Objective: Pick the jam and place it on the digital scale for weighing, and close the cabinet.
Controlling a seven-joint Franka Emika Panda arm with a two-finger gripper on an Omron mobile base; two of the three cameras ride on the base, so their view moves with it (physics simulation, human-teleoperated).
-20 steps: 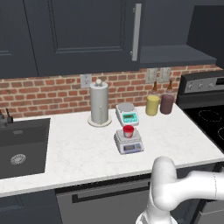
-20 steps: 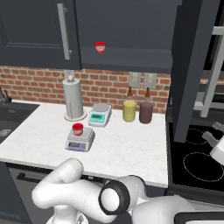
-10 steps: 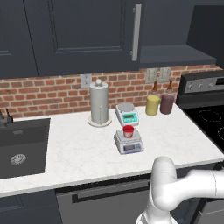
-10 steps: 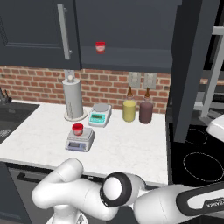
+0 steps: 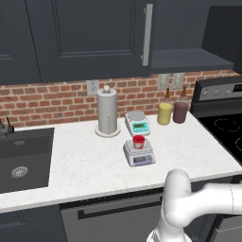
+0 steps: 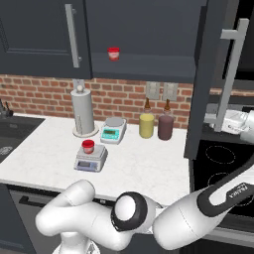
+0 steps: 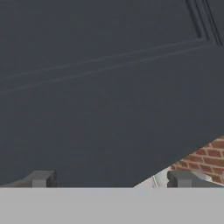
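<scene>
The jam (image 5: 138, 141) (image 6: 88, 146), a small red jar, stands on the digital scale (image 5: 139, 157) (image 6: 91, 159), whose display is bluish-purple. The cabinet's right door (image 6: 206, 74) stands open, with its bar handle (image 6: 229, 74) turned outward. The left door (image 5: 90, 33) is shut. My white hand (image 6: 237, 121) sits at the far right, just behind the open door's lower edge. In the hand view my gripper (image 7: 111, 181) is open with nothing between its tips, close to the door's dark recessed panel (image 7: 100, 87).
A twin red jar (image 6: 113, 53) stands on the open cabinet's shelf. Behind the jam are a scale with a teal display (image 5: 137, 123), a paper towel roll (image 5: 107, 112), and a yellow jar (image 5: 165, 113) and a dark jar (image 5: 180, 112). The sink (image 5: 21, 163) lies left and the stove (image 5: 227, 127) right.
My hand has risen along the right side to the open door's lower edge. The jam, both scales and the base have not moved.
</scene>
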